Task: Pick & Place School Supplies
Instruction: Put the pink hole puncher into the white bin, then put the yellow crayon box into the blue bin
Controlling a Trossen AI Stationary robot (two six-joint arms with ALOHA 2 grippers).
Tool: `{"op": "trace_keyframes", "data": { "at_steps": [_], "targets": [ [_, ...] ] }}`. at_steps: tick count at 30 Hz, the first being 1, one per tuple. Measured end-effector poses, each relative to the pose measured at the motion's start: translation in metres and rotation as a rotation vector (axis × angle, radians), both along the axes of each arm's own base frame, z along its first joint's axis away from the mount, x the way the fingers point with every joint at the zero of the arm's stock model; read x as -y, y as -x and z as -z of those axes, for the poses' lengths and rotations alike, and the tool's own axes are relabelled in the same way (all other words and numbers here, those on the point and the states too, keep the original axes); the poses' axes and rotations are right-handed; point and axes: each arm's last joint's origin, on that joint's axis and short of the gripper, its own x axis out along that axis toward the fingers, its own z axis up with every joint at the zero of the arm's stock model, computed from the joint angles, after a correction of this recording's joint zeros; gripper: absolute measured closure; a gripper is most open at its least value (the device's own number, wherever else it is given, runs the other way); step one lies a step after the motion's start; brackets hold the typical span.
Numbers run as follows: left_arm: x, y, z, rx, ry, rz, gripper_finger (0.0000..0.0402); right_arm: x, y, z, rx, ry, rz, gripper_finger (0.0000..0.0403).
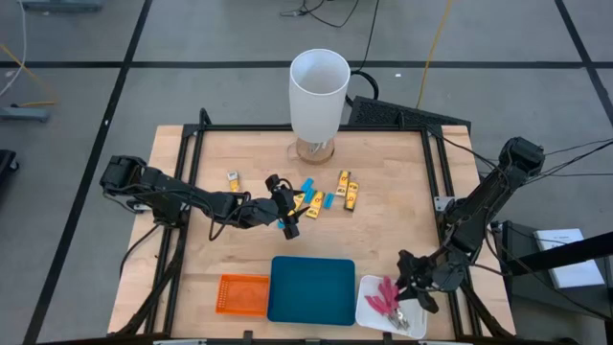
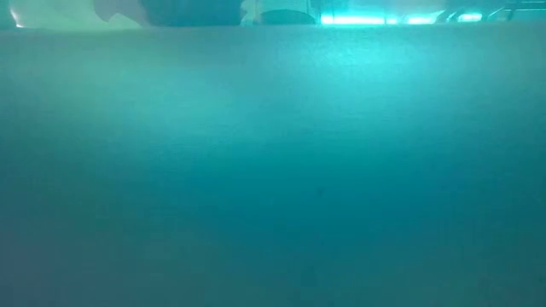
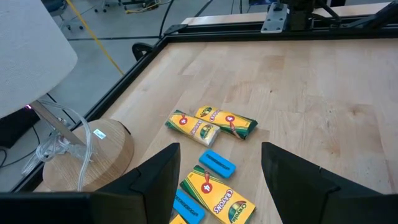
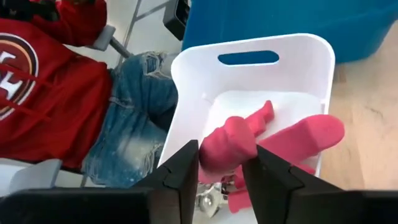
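Observation:
Several yellow packs (image 1: 347, 189) and light-blue blocks (image 1: 308, 185) lie flat on the wooden table near its middle; one more yellow pack (image 1: 233, 178) lies apart to the left. My left gripper (image 1: 287, 218) hovers part open well above them. In its wrist view its fingers (image 3: 221, 149) stand apart over a blue block (image 3: 217, 163) and a yellow pack (image 3: 214, 193). My right gripper (image 1: 414, 280) is over the white tray (image 1: 369, 314) at the near right, opening around a red-handled tool (image 4: 231, 146). More red-handled tools (image 1: 388, 299) lie in that tray. My right gripper has one handle of the red-handled tool, at its free end (image 4: 227, 155), between its two fingers, coming from above. The tool's other handle (image 4: 308, 135) sticks out to one side. The tool is over the white tray's floor (image 4: 249, 102); my fingers hide its lower end.
A tall white cylinder (image 1: 318, 91) on a round wooden base stands at the far edge. A teal tray (image 1: 311, 287) and an orange tray (image 1: 241, 294) sit along the near edge; teal fills the low view (image 2: 273, 170). A seated person (image 4: 62, 93) is beyond the near edge.

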Motion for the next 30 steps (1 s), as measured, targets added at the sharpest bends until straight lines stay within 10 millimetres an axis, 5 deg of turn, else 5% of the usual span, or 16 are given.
{"op": "trace_keyframes", "data": {
  "at_steps": [24, 30],
  "targets": [
    [0.0, 0.0, 0.0, 0.0, -0.001, 0.0, 0.0172, 0.004, -0.017, -0.015, 0.319, 0.139, 0.009, 0.0273],
    [0.001, 0.0, 0.0, 0.003, -0.002, 0.003, 0.0172, 0.013, -0.029, -0.024, 0.476, 0.266, 0.125, 0.0277]
  ]
}}
